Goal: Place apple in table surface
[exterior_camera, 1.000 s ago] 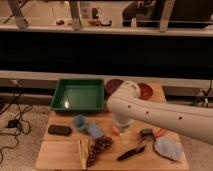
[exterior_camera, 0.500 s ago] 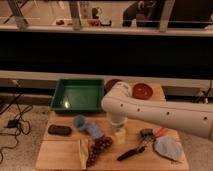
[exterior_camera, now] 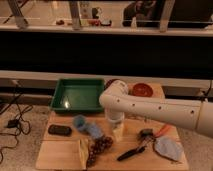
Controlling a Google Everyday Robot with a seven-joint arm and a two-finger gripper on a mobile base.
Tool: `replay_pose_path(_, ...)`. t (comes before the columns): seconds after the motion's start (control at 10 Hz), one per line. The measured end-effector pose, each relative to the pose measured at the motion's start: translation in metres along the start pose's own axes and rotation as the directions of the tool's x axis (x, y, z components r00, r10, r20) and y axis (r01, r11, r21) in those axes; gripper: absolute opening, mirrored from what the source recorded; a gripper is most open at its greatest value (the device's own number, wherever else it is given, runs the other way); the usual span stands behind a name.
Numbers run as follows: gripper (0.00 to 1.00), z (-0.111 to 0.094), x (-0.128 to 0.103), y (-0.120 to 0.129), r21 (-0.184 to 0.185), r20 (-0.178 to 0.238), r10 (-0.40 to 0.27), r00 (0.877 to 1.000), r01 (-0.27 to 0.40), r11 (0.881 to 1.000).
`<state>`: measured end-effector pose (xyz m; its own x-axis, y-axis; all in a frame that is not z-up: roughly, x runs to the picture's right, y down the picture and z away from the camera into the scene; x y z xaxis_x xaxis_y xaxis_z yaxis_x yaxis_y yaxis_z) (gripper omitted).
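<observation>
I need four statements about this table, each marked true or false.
The green tray stands at the back left of the table surface. True.
The gripper hangs over the green tray. False: it hangs over the middle of the table surface.
The grape bunch lies in the red bowl. False: it lies on the table surface near the front edge.
The red bowl stands at the back right, behind the arm. True.

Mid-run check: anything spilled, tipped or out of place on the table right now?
Nothing stands out. The green tray sits square at the back left, the grape bunch lies near the front edge, and the gripper hangs over the middle of the table surface. I cannot make out the apple.
</observation>
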<state>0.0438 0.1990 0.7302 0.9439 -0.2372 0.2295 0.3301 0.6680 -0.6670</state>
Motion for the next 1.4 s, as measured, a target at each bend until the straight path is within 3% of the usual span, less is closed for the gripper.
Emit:
replay_pose_path(0.3, 0.80, 0.003, 0.007, -0.012, -0.039, 0.105, 0.022, 0.994, -0.018, 0.999)
replay_pose_path(0.5, 0.80, 0.008, 0.013, -0.017, -0.060, 0.135, 0.041, 0.990, -0.033, 0.998)
replay_pose_path(0.8, 0.80, 0.018, 0.026, -0.025, -0.093, 0.165, 0.076, 0.983, -0.061, 0.994)
replay_pose_path(1.4, 0.80, 0.025, 0.050, -0.028, -0.110, 0.188, 0.116, 0.975, -0.096, 0.989)
